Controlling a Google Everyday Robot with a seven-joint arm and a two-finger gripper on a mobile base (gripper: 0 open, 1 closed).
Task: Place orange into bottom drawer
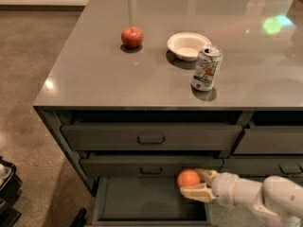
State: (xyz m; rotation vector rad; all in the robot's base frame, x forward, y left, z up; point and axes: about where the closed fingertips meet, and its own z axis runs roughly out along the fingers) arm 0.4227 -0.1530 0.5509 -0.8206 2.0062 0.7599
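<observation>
The orange (188,178) is round and bright, held between the two cream fingers of my gripper (195,184). My white arm reaches in from the lower right. The gripper holds the orange above the right part of the bottom drawer (142,202), which is pulled open and shows a plain grey floor. The two drawers above it are closed.
On the grey counter (94,79) stand a red apple (132,37), a white bowl (188,45) and a drink can (206,68). More closed drawers (270,141) lie to the right. A dark object (7,188) sits at the lower left on the floor.
</observation>
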